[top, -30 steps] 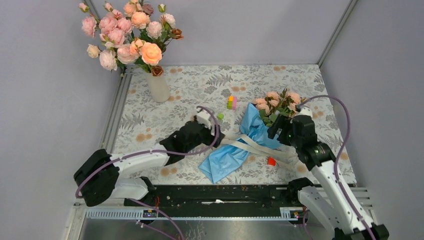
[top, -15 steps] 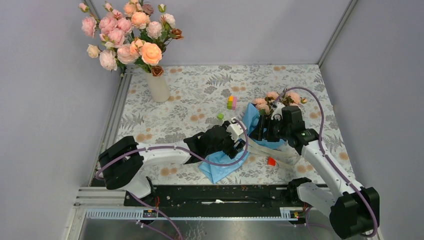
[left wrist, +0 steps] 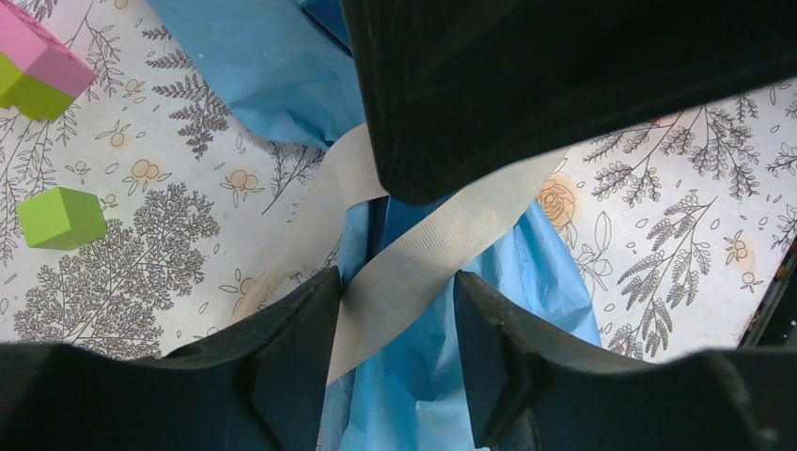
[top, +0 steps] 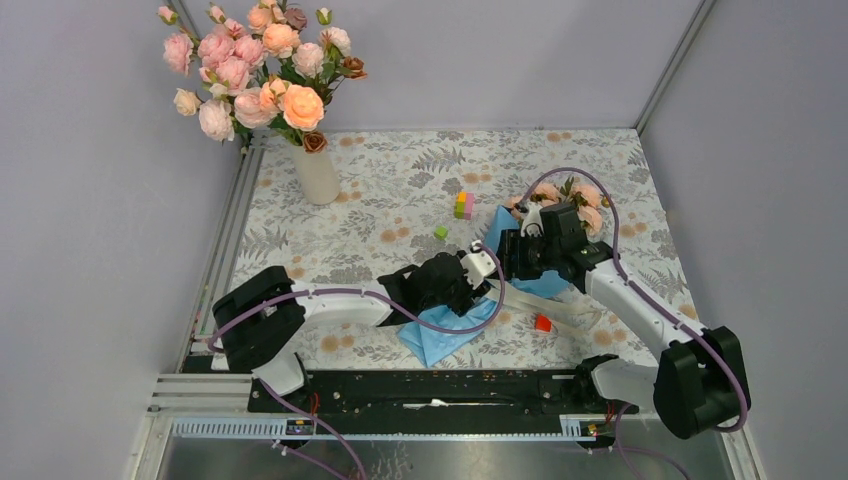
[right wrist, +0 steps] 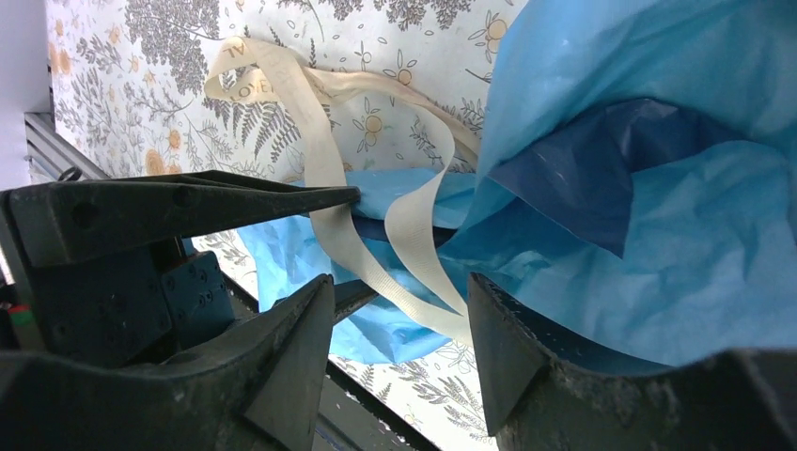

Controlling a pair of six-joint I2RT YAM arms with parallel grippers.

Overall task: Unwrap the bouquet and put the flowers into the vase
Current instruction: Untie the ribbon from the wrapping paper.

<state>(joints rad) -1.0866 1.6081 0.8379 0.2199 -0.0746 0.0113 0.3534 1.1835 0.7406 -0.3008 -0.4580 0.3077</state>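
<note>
Currently the bouquet (top: 432,345) lies on its side on the patterned table (top: 400,170), right of centre, its flowers (top: 592,205) towards the far right corner and well apart from the vase (top: 318,178) at the far left; the cream ribbon (left wrist: 423,254) crosses the light blue paper at the waist. My left gripper (left wrist: 395,310) straddles that ribbon with its fingers parted, nothing pinched; my right gripper (right wrist: 399,310) hangs just beside it, fingers likewise spread over ribbon and paper. My worry is the crowding; the two heads almost touch, so a small move could knock them together. If either pair of fingers bites paper along with ribbon, I judge a pull would drag the whole bundle, or tear the wrap, rather than loosen the tie. The vase is already packed with roses (top: 265,60); extra stems could tip it.
</note>
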